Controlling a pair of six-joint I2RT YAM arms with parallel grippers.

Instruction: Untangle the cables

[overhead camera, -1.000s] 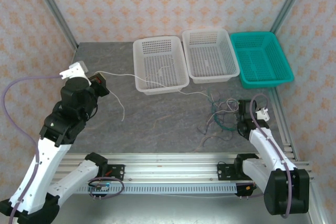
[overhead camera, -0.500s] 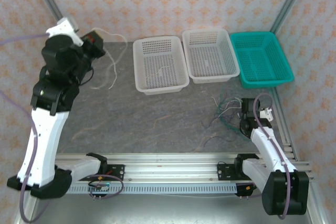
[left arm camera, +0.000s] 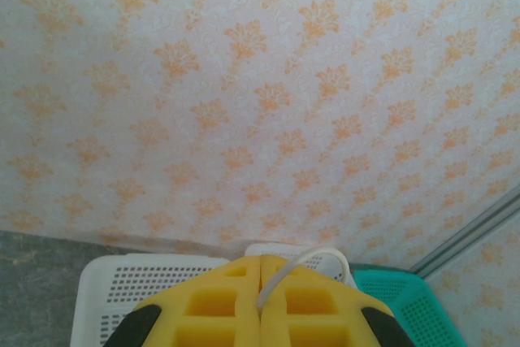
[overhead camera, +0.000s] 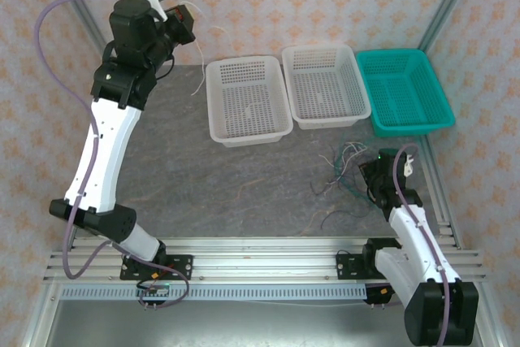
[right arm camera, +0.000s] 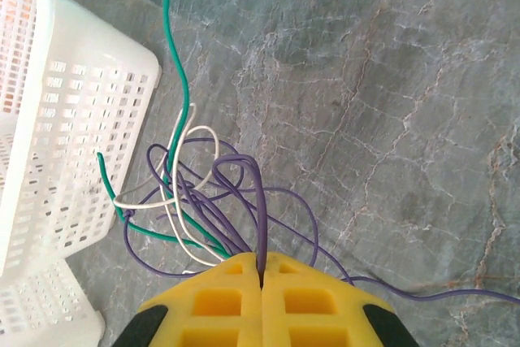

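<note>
A tangle of thin purple, green and white cables point(overhead camera: 344, 170) lies on the grey table at the right. My right gripper point(overhead camera: 370, 178) sits low at its right edge, shut on a purple cable point(right arm camera: 262, 209) that rises in a loop from between the yellow pads. A green cable point(right arm camera: 177, 62) and a white cable point(right arm camera: 183, 144) cross the purple loops beside it. My left gripper point(overhead camera: 180, 23) is high at the back left by the wall. It is shut on a separate white cable point(left arm camera: 313, 259), which curls out of the pads and dangles below point(overhead camera: 197, 83).
Three baskets stand in a row at the back: a white one point(overhead camera: 213, 99), a second white one point(overhead camera: 286, 79) and a teal one point(overhead camera: 439, 91). The middle basket's corner point(right arm camera: 49, 160) lies close behind the tangle. A metal rail point(overhead camera: 260, 266) runs along the near edge.
The left arm swung up and back toward the wall, pulling the white cable out of the tangle and off the basket. The right gripper stayed at the tangle, still shut on the purple cable.
</note>
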